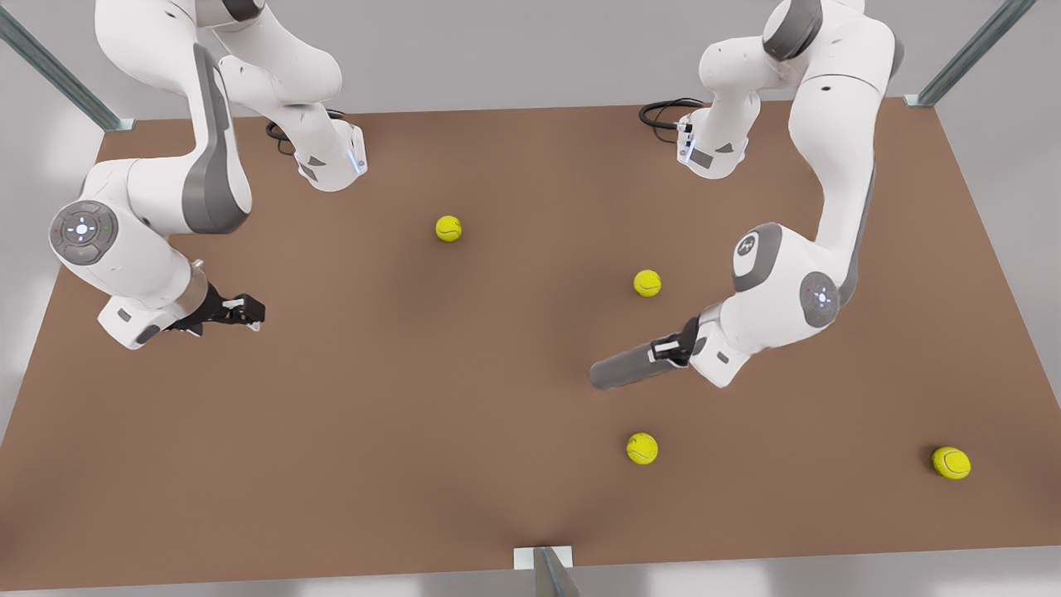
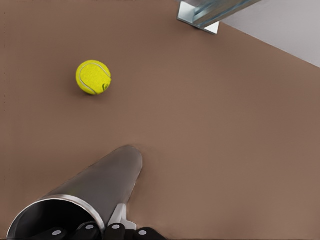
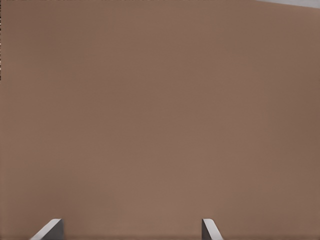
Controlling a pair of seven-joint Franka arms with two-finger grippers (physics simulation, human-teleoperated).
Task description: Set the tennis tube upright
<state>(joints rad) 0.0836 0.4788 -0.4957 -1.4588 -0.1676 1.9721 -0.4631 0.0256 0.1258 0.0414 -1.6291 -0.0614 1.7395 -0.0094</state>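
Big brown worktop (image 1: 414,398) with grey walls and metal posts around it. The tennis tube (image 1: 623,368) lies tilted on the front view's right, long axis pointing lower-left, open rim end pinched by the left hand (image 1: 668,349). The right hand (image 1: 245,311) waits, fingers spread wide. Four tennis balls (image 1: 642,448) scattered about.

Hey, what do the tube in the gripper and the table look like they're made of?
The tennis tube, held by the left gripper, looks like brushed grey metal: smooth wall, soft sheen, brighter rim. It could be metallic-finished plastic. The table looks like matte brown board, flat and without reflections or visible grain. The right gripper waits, open.
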